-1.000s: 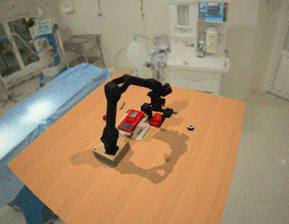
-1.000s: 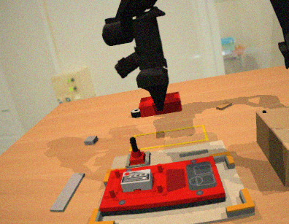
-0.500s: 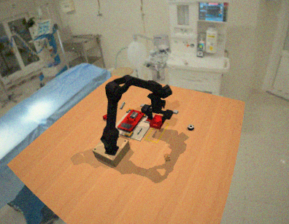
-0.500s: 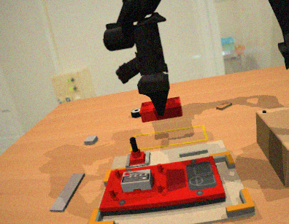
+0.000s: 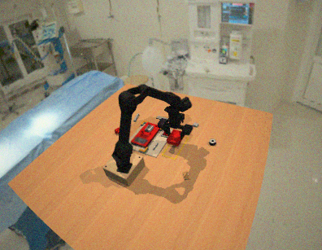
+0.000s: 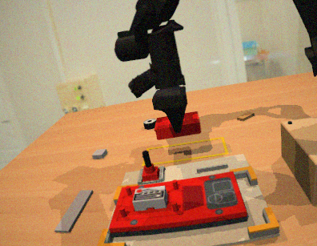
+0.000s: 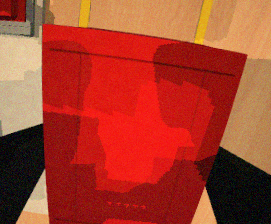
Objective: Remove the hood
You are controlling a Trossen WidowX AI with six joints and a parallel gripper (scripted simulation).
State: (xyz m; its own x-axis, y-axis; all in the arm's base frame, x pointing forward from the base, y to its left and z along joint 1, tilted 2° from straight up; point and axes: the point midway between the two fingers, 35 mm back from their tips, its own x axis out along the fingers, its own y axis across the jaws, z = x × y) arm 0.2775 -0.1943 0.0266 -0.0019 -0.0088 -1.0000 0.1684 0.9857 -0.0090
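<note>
A: Top view? 
B: Black end effector (image 5: pixel 174 134) clamped on the flat red rectangular hood (image 5: pixel 173 138), by the yellow-outlined marked area (image 5: pixel 176 150) on the orange wooden desk (image 5: pixel 96 211).

A: Exterior? 
B: Hood (image 6: pixel 178 125) held in the air above the outline (image 6: pixel 186 151), apart from the red toy car chassis (image 6: pixel 176 207).

A: Wrist? 
B: Hood (image 7: pixel 135 135) between dark fingers, its far edge overlapping the outline (image 7: pixel 148 0).

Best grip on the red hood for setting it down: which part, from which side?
Across its two long side edges, from above, as the gripper holds it now. The hood is a flat rectangular slab held roughly level, and its narrow span fits between the fingers, leaving the underside free above the yellow outline.
</note>
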